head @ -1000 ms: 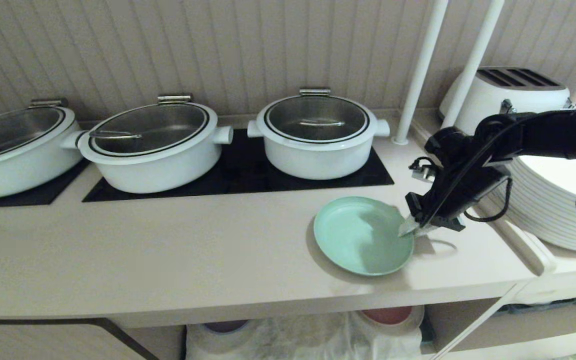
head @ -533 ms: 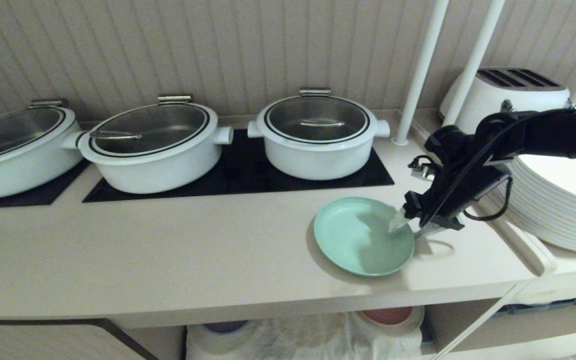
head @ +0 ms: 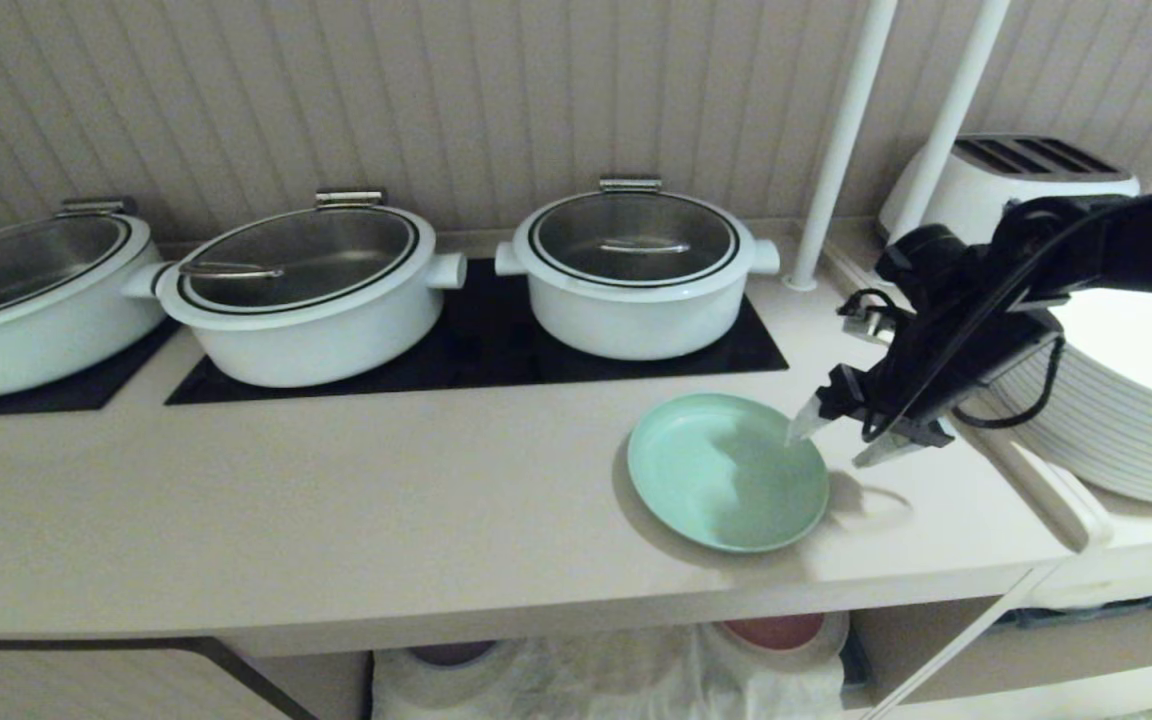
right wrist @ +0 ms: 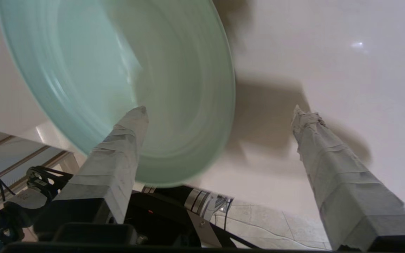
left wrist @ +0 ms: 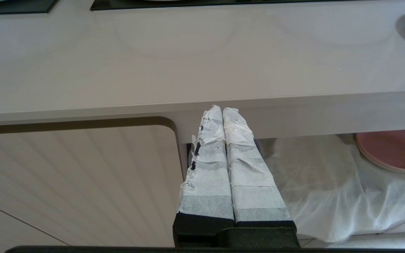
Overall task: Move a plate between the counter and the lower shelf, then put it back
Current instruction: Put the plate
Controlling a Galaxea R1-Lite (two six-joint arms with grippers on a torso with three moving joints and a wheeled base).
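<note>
The plate (head: 726, 470) is round, mint green and matte, with a low raised rim. It lies flat and right side up on the worktop (head: 336, 500), near the front edge toward its right end, in front of the black cooktop panel. The worktop is long, smooth and beige-cream with a thick front edge. Below it, the lower shelf (left wrist: 392, 218) is an open-fronted space under the worktop's edge, with a white gauzy cloth (left wrist: 329, 189) spread over its floor.
</note>
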